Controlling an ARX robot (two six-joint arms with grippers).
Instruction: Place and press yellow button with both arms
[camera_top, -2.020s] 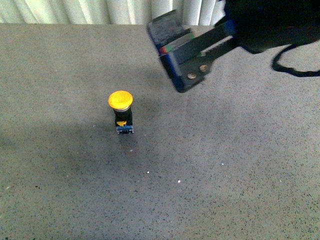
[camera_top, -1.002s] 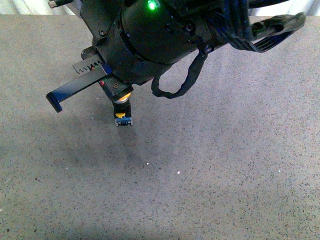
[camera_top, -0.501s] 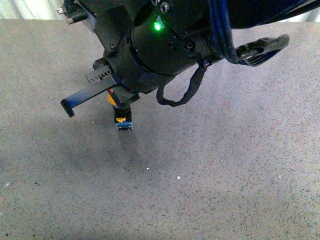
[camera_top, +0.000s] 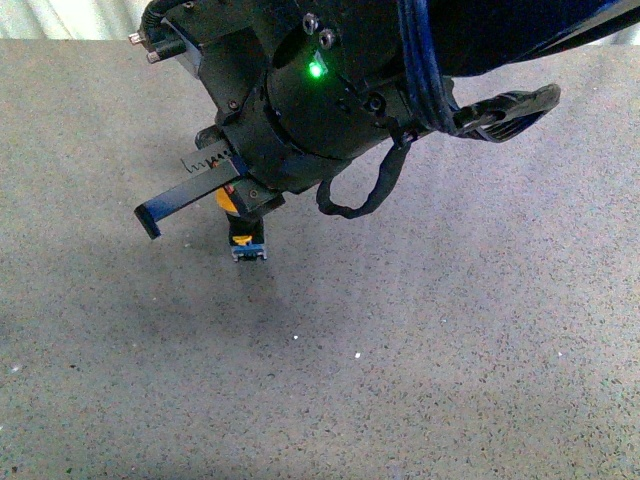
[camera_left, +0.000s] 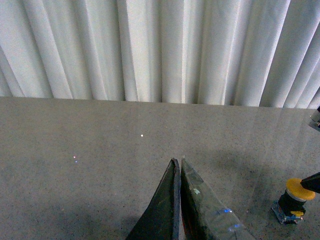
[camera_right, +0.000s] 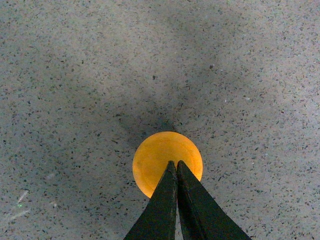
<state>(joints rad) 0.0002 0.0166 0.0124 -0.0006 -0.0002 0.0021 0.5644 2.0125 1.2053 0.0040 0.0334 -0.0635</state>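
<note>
The yellow button (camera_top: 247, 238) stands upright on the grey table, its cap mostly hidden under my right arm (camera_top: 320, 90), which carries a green light. In the right wrist view my right gripper (camera_right: 175, 164) is shut, with its tips over the middle of the round yellow cap (camera_right: 160, 152); I cannot tell if they touch. My left gripper (camera_left: 177, 162) is shut and empty, low over the table and apart from the button (camera_left: 294, 200), which shows at the lower right of the left wrist view. A dark finger tip (camera_left: 313, 183) sits at the cap's top there.
The speckled grey tabletop (camera_top: 450, 350) spreads all round the button. White pleated curtains (camera_left: 160, 50) hang behind the table's far edge. A looped black cable (camera_top: 360, 195) hangs from the right arm. A flat toothed bar (camera_top: 185, 198) juts out left of the button.
My right arm swung in from the upper right and now hangs over the button, covering its cap. In the last half second it shifted only slightly. The button has not moved.
</note>
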